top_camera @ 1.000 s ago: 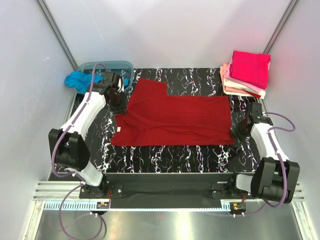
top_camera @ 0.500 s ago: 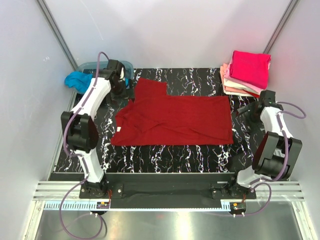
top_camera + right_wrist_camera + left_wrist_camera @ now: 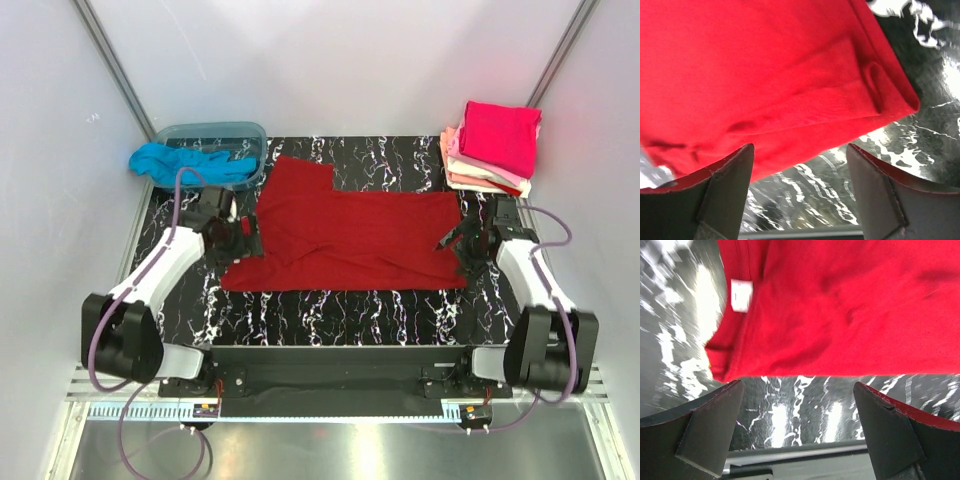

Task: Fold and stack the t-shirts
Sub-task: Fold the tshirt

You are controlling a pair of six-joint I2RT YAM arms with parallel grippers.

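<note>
The dark red t-shirt [image 3: 350,238] is spread flat across the middle of the marbled black table [image 3: 330,305]. Its collar end, marked by a small white neck tag [image 3: 741,295], is turned toward the left arm. The left gripper [image 3: 797,386] is held at that collar edge and the right gripper [image 3: 800,147] at the opposite, hem edge. Both pairs of fingers are spread wide, and nothing is caught between them.

The cloth is judged to be light, soft and quite limp, so no shape will be kept once it is lifted. It is expected to sag between two holds and to drag over the table rather than slide cleanly. It would best be taken at the near corners of the two short edges, one by each gripper. Where the cloth appears doubled over, every layer should be pinched together. The lower finger will probably have to be slipped under the edge against the hard table.

A stack of folded shirts [image 3: 495,150], with a magenta one on top, is seen just beyond the red shirt's far right corner. A translucent tub [image 3: 215,130] with a turquoise shirt [image 3: 170,162] draped over its rim is seen beyond the far left corner. Neither is touched by the red shirt, and nothing is seen lying upon it or between it and the fingers
</note>
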